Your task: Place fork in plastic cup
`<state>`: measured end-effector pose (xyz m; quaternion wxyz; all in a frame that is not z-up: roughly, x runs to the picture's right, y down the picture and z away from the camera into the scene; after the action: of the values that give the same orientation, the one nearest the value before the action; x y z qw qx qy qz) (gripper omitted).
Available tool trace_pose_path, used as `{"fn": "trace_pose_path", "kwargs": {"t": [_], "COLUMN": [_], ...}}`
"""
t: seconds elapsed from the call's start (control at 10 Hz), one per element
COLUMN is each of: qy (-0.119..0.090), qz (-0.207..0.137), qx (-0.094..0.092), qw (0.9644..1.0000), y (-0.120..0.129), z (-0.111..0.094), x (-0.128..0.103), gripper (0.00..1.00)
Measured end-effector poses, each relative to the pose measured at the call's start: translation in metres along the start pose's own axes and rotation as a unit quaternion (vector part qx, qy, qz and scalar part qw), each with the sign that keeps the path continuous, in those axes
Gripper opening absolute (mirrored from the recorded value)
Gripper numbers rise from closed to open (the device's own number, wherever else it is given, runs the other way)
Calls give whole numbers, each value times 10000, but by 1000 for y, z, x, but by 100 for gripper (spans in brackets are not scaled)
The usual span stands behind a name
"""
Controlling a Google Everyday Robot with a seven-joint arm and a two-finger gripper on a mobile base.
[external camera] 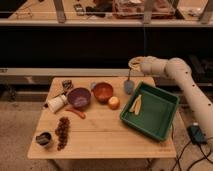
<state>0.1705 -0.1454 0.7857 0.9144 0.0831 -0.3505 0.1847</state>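
My gripper (133, 64) is over the back of the table, just behind the green tray's far left corner. It is shut on the fork (129, 75), a thin dark stick that hangs nearly upright below it. The fork's lower end is right at the mouth of the plastic cup (129, 88), a small blue-grey tumbler standing between the orange-brown bowl and the tray. I cannot tell whether the tip is inside the cup.
A green tray (159, 120) with a pale yellowish curved piece (136, 103) stands at the right. A brown bowl (103, 91), a purple bowl (79, 97), an orange (114, 102), a white cylinder (56, 103), grapes (62, 133) and a dark handled cup (44, 139) lie to the left.
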Motion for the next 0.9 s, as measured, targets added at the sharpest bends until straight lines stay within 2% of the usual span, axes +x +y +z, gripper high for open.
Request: {"fn": "trace_pose_path", "kwargs": {"t": [0.9], "qy": [74], "qz": [534], "qx": [-26], "qw": [9985], "y": [18], "z": [13], "x": [51], "gripper": [0]}}
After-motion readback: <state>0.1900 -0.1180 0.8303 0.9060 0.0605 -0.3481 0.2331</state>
